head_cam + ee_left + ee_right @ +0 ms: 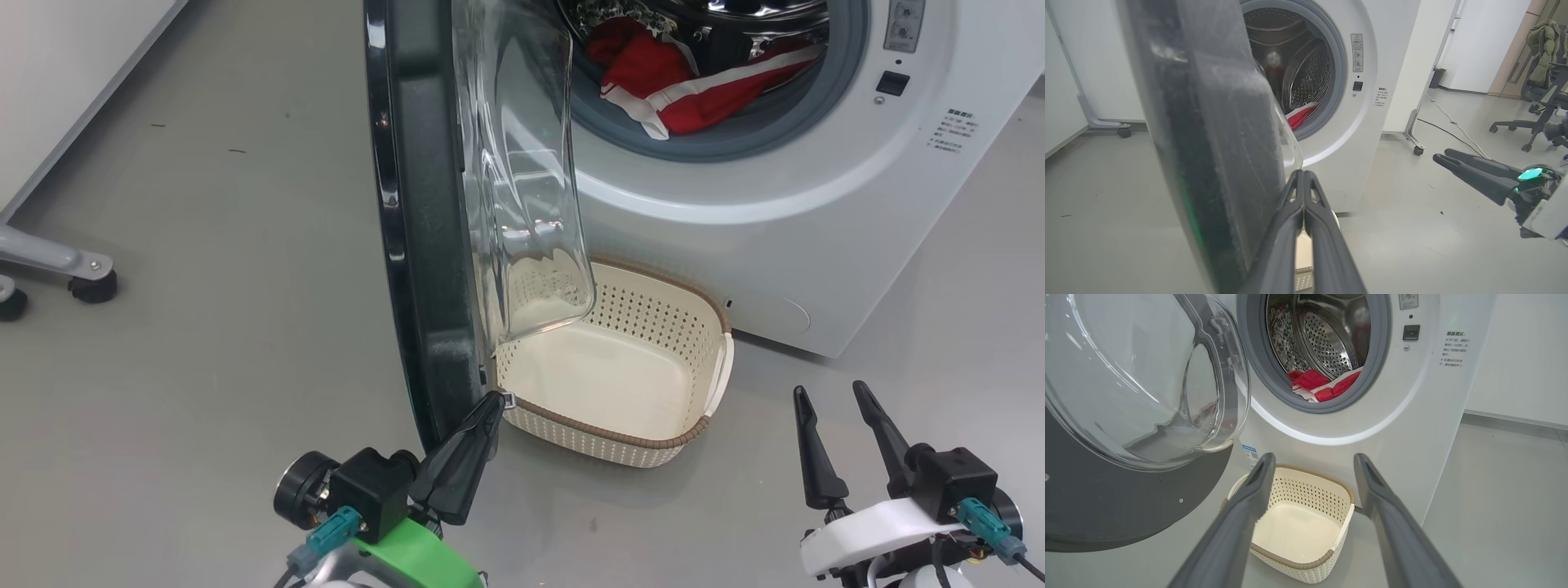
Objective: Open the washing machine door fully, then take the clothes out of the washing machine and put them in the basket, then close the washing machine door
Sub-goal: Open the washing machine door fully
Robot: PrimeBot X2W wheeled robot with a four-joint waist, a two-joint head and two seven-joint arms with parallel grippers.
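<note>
The washing machine [784, 204] [1367, 134] [1412, 416] stands with its door [424, 229] [1208, 134] [1126, 416] swung out about square to its front. Red clothes [686, 82] [1299, 116] [1325, 384] with white stripes lie in the steel drum. The cream basket [694, 433] [1298, 563] sits empty on the floor below the opening. My left gripper [493, 402] [1303, 175] is shut, its tips against the inner side of the door's free edge. My right gripper [833, 396] [1310, 461] [1441, 155] hangs open and empty to the right of the basket.
A wheeled stand foot [82, 282] lies on the grey floor at the far left. The left wrist view shows a frame caster [1417, 150], a floor cable [1453, 126] and an office chair [1541, 98] to the machine's right.
</note>
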